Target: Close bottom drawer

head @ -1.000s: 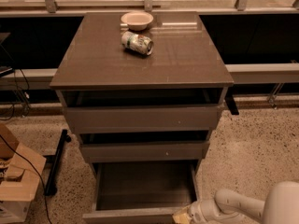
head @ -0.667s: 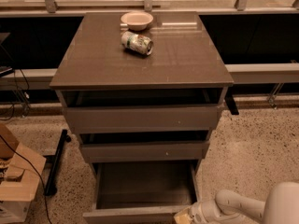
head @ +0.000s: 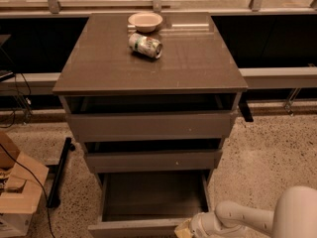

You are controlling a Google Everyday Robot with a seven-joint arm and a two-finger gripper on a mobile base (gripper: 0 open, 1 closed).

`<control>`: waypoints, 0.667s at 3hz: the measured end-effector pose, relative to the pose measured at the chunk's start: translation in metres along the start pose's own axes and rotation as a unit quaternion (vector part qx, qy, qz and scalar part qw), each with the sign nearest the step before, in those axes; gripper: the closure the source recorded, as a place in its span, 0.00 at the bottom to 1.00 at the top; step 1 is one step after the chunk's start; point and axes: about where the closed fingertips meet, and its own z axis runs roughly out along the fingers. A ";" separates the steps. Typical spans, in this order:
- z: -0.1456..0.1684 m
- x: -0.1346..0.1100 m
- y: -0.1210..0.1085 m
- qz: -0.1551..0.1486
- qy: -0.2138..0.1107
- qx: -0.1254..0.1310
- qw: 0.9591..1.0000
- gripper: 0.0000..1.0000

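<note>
Bottom drawer [head: 153,196] wide open, end effector [head: 189,227] at its front panel's right end, grip state indiscernible.

No legible text, can [head: 145,45] label unreadable, tool [head: 187,228] at bottom drawer [head: 148,196] front edge

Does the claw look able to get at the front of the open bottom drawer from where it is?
Probably yes. The claw sits low, at the right end of the front of the bottom drawer, with nothing visible between them. Whether they touch I cannot tell.
</note>
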 end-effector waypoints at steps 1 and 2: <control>0.011 -0.020 -0.014 -0.030 -0.016 0.006 0.999 0.35; 0.023 -0.032 -0.038 -0.037 -0.022 0.010 0.999 0.11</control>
